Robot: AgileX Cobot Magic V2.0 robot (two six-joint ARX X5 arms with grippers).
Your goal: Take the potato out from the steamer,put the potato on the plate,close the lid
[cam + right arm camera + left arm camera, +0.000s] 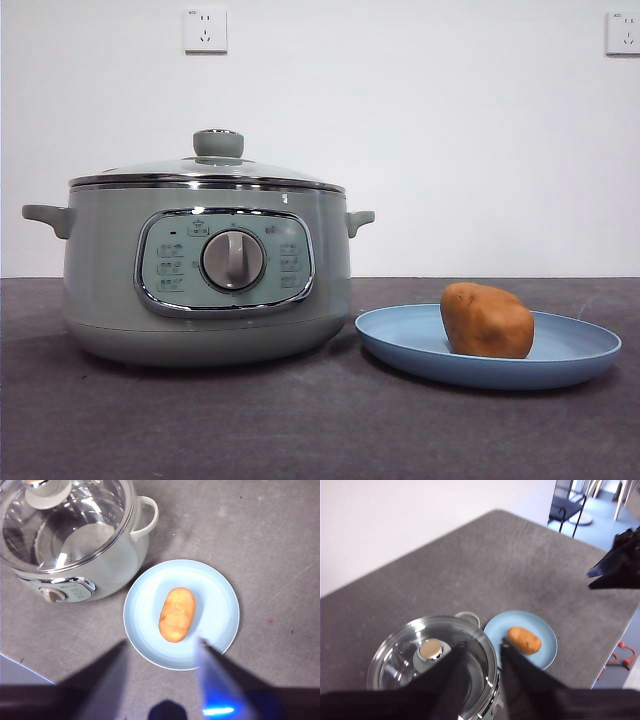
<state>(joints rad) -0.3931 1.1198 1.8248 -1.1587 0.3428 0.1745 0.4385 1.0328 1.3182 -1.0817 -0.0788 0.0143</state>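
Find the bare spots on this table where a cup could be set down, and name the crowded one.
Bare table lies beyond the plate and in front of the steamer. It is tight where plate meets steamer; the potato fills the plate's middle.

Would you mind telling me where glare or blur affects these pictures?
Left wrist view: bright glare on the lid rim, own jaws blurred. Right wrist view: reflections streak the glass; a blue glow tints one blurred jaw. Front view: evenly lit, a soft shadow under the plate.
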